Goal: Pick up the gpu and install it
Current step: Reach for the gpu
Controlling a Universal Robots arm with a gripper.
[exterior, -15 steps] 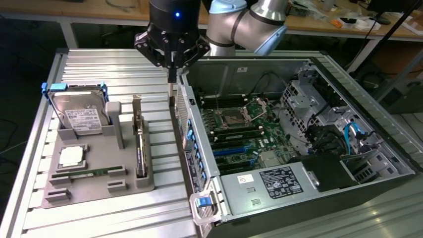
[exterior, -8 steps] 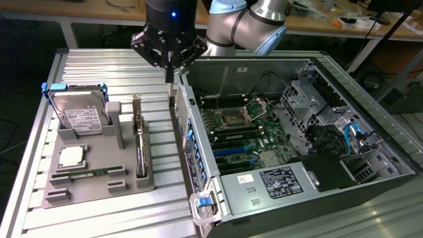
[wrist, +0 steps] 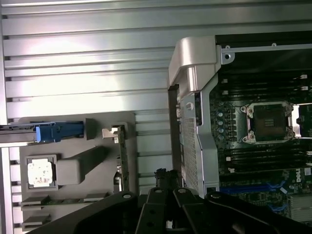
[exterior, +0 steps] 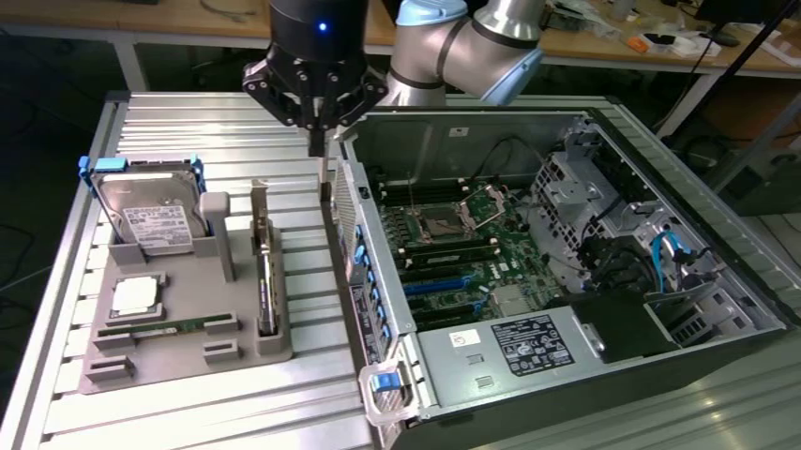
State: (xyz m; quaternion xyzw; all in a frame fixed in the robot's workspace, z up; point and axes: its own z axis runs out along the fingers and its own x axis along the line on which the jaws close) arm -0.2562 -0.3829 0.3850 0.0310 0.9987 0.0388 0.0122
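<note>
Your black gripper (exterior: 323, 147) hangs with its fingers pressed together and nothing between them, over the gap between the grey plastic parts holder (exterior: 188, 361) and the rear wall of the open computer case (exterior: 470, 141). The gpu, a long, flat dark expansion card with a silvery metal bracket (exterior: 263, 267), is not yet picked up. It stands on edge in the holder's slot, at about seven o'clock from the fingertips in the exterior view. The silver hard drive in a blue frame (exterior: 150, 220) is at about nine o'clock from the card.

In the wrist view the gripper (wrist: 165, 181) is beside the gpu (wrist: 120, 156) rather than over it, so I judge the step in hand to be the approach. To do it well, centre yourself over the card's top edge. Turn the wrist so the jaws close across its thin faces, not along its length. Spread the fingers before you descend. Take the card near its middle, clear of the bracket end and the holder's posts, since an off-centre grip would probably tilt it.
</note>
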